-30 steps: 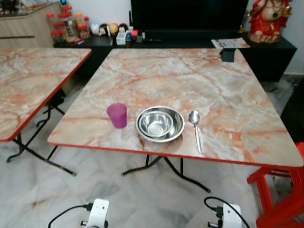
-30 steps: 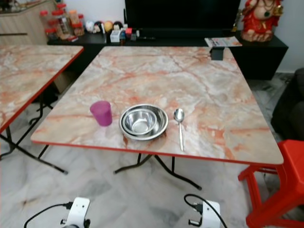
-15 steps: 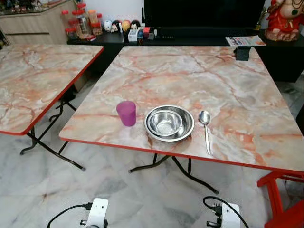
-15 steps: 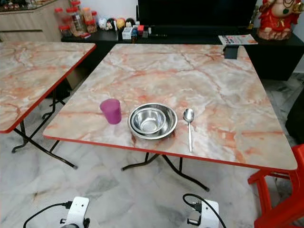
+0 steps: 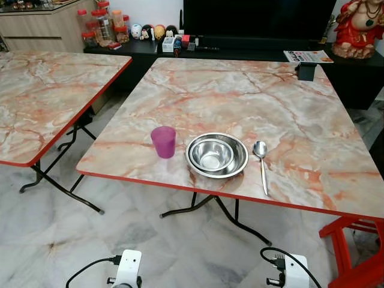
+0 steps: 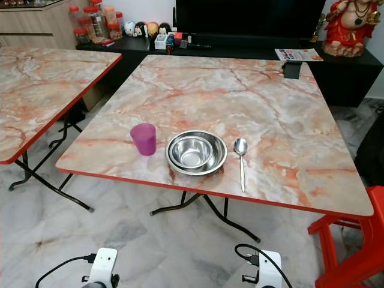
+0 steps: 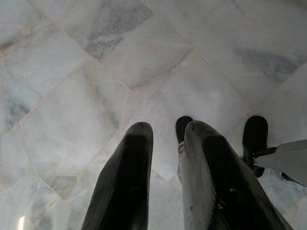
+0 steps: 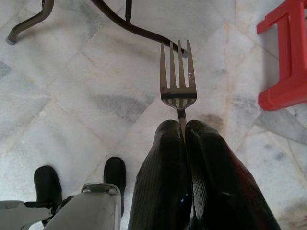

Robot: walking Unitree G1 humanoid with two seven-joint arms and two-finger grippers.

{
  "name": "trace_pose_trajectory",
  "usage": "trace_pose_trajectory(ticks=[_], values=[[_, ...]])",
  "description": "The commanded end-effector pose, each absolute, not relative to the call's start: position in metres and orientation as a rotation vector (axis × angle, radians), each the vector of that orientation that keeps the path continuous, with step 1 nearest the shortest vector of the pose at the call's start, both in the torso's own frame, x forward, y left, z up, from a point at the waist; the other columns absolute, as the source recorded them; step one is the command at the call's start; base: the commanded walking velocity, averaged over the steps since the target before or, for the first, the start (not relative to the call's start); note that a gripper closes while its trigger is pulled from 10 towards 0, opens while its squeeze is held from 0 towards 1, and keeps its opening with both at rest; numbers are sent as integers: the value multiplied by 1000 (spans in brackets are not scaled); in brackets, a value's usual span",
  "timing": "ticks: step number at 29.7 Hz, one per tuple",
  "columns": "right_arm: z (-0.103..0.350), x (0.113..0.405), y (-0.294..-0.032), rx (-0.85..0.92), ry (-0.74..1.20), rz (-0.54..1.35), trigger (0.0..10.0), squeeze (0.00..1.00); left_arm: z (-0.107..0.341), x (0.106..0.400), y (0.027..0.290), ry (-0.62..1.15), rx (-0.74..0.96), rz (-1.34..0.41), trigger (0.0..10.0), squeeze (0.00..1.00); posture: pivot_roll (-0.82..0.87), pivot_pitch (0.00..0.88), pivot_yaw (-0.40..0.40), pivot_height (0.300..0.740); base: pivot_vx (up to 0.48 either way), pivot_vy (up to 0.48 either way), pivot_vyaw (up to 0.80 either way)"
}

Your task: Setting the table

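The marble-patterned table [image 5: 240, 90] with a red edge stands ahead of me. Near its front edge a purple cup [image 5: 163, 141], a steel bowl [image 5: 216, 155] and a spoon [image 5: 261, 162] lie in a row, cup to the left, spoon to the right. My right gripper [image 8: 181, 125] hangs low over the floor, shut on the handle of a fork [image 8: 178, 72] whose tines point away from the fingers. My left gripper [image 7: 165, 132] also hangs over the floor tiles, its fingers slightly apart with nothing between them.
A second marble table [image 5: 42, 96] stands to the left with a floor gap between the two. A red stool [image 5: 354, 240] sits at the lower right by the table corner. A dark cabinet [image 5: 252, 48] with jars and a small black box [image 5: 305, 71] lie beyond.
The camera has swung a little, so the table and the items on it now sit further right in the picture. Cup, bowl and spoon keep their places on the table.
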State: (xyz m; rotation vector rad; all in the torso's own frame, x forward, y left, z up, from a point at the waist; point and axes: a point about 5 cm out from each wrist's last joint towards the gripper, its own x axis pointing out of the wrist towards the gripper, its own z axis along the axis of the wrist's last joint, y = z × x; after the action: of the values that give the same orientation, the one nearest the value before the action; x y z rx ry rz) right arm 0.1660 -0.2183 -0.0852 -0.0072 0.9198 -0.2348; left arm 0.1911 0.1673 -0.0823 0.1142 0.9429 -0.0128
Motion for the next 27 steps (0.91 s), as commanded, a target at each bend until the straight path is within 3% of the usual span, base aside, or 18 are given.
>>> trace_pose_trajectory(ticks=[1,14,27], values=[[-84,169,-219,-17,907,-225,10000,0,-84,187,169,954,102,7,10000,0,-85,0,-24,740,0,0,0],[-76,160,-231,18,710,-378,10000,0,-82,189,179,948,139,2,10000,0,-115,0,21,740,0,0,0],[-53,151,-228,-160,429,-367,10000,0,-82,188,185,951,173,-17,10000,0,-128,0,45,740,0,0,0]])
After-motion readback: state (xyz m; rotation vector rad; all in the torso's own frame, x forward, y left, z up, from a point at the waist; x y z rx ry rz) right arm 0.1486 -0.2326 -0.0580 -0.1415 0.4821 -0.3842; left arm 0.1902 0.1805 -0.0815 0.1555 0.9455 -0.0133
